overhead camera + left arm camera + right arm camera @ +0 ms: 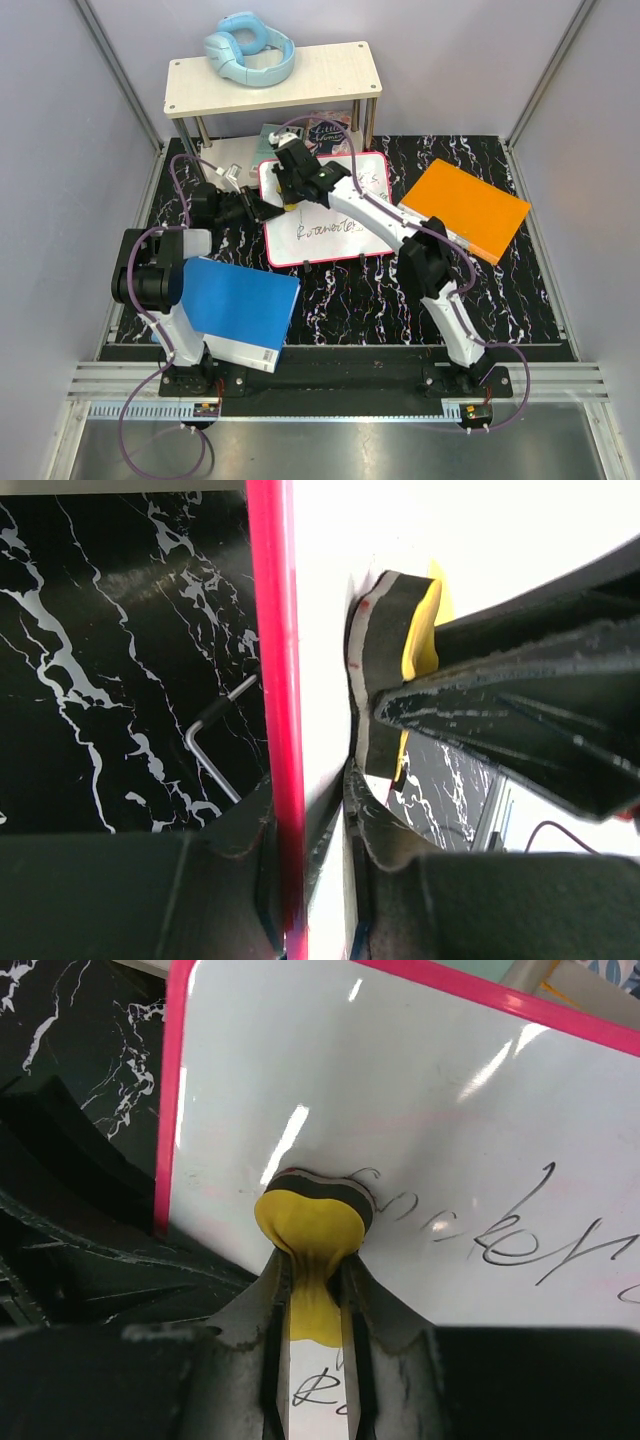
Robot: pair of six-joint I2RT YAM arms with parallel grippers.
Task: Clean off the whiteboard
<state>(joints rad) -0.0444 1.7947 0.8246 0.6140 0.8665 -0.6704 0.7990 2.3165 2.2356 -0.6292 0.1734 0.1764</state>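
The whiteboard [335,225], white with a pink-red rim, lies mid-table and carries dark handwriting [500,1245]. My right gripper [315,1265] is shut on a yellow eraser [308,1222], whose dark felt face presses on the board's upper left part. In the top view this gripper [292,188] is over the board's far left corner. My left gripper [262,208] sits at the board's left edge. Its jaws straddle the red rim [275,680] and stand slightly apart, with a strip of white board showing between them. The eraser [385,660] stands just beyond its fingers.
A blue book [240,305] lies near the left arm's base and an orange book [465,208] to the right of the board. A white shelf [270,80] at the back holds light blue headphones [248,48]. A bent metal leg of the board's stand shows behind the board.
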